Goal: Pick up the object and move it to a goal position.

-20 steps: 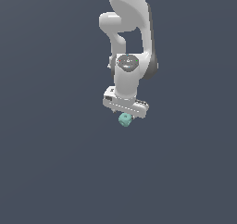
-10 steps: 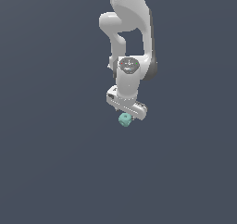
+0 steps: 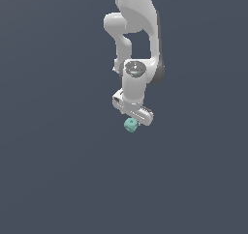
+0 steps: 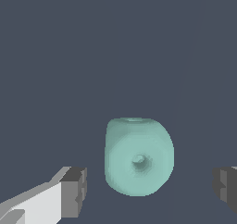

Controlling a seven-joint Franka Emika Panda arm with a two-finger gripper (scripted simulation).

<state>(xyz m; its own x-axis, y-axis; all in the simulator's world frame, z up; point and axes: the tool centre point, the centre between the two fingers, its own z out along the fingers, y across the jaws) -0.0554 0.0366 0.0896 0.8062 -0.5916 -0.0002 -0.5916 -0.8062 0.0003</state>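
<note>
Uniform dark slate-grey background fills both views; no edge of a surface can be made out. White jointed robot arm (image 3: pixel 138 44) descends from the top of the exterior view, wrist pointing down. White pincer (image 3: pixel 131 118) with dark grey fingertips (image 4: pixel 74 191) stands open, fingers wide apart and clear of the object. Small teal-green rounded cube with a central dimple (image 4: pixel 139 156) sits between the fingertips, directly beneath the pincer, ungrasped.

The object (image 3: pixel 131 125) is seen directly below the gripper (image 3: pixel 132 123). In the wrist view, the object (image 4: pixel 139 157) is placed between the two fingertips (image 4: pixel 74 192), a gap being left on either side, so that neither is touched.
</note>
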